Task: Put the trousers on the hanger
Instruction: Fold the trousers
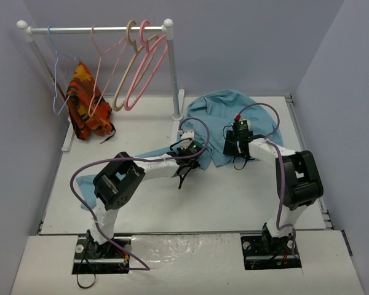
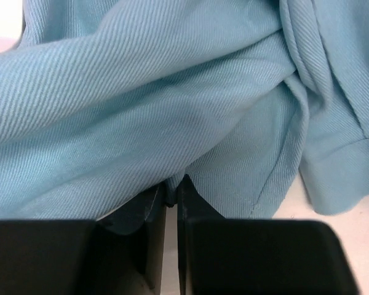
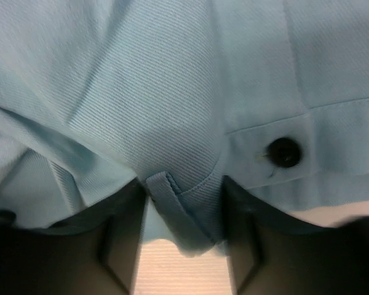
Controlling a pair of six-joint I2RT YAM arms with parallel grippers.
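Sprawling over the far right part of the desk (image 1: 160,203), the trousers (image 1: 230,114) lie in a wrinkled light blue-teal heap just right of the rack's foot, with one leg trailing left and toward me under my left arm. My left claw (image 2: 172,187) sits low on that trailing leg near the middle of the desk; its fingers (image 2: 194,209) are drawn almost together, only a thin slit of pale desk showing between them, and the fabric's edge is caught at their tips, with folds of twill filling the view above. My right claw (image 3: 183,183) is down on the waistband end of the heap, its fingers (image 3: 240,233) standing partway apart with a belt loop (image 3: 172,196) and a fold of cloth lying between them; a dark button (image 3: 284,152) sits on the band just to the right. I cannot tell whether those fingers press on the fold. Well apart from all this, at the far left of the desk, the hanger (image 1: 104,67), thin and salmon-pink, hangs by its hook from the white rail (image 1: 74,29). A thin blue wire hanger (image 1: 54,80) hangs to its left, an orange, red and yellow patterned cloth (image 1: 86,104) droops beneath them, and a beige hanger (image 1: 126,74) and a thicker pink hanger (image 1: 144,74) hang to its right.
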